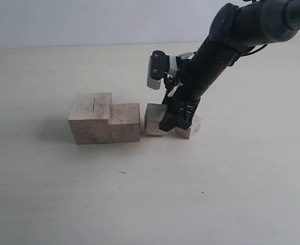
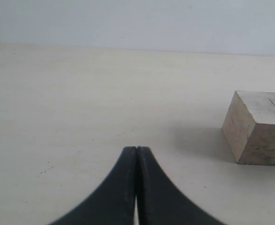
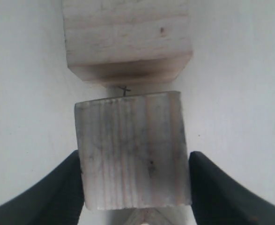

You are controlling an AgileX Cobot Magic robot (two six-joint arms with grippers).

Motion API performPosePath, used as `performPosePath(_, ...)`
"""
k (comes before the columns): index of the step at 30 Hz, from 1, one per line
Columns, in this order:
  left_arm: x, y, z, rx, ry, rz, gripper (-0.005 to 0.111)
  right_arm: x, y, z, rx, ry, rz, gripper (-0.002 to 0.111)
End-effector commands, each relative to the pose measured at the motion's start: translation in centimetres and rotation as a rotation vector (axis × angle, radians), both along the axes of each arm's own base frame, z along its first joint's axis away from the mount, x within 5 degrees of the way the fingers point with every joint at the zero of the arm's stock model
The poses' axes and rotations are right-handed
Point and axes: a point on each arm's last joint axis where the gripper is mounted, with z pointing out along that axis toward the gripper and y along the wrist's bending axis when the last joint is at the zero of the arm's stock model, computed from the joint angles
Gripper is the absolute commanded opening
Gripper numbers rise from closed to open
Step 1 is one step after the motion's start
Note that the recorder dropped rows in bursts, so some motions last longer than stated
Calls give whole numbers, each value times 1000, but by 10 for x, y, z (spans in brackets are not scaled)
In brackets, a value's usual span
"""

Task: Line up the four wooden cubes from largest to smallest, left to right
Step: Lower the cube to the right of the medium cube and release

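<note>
**Right gripper clamps third cube in the row**

Four cubes sit in a row on the table [image 1: 216,194]. The large cube [image 1: 91,118], with a thin crack on top, stands at the left end, and the second cube [image 1: 125,122] touches its right side. The third cube [image 1: 154,118] comes next, just beside the second with a narrow gap between them. The small cube [image 1: 191,127] lies at the right end, turned at an angle; the arm hides whether it touches the third.

The right gripper [image 1: 170,122] reaches down over the third cube, and the wrist view shows its fingers [image 3: 57,192] pressed against two opposite sides. The left gripper [image 2: 136,152] has its jaws together, holds nothing and hovers over bare table, well apart from the large cube
</note>
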Motion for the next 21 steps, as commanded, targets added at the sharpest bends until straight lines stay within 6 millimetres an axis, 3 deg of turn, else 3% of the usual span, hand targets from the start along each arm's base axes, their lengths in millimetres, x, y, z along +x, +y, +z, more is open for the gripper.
performPosePath(1, 0, 0, 0, -9, -14, 3, 0, -1, 1, 1, 12, -2, 0, 0)
performPosePath(21, 0, 0, 0, -9, -14, 3, 0, 0, 2, 0, 18, 3, -7, 0)
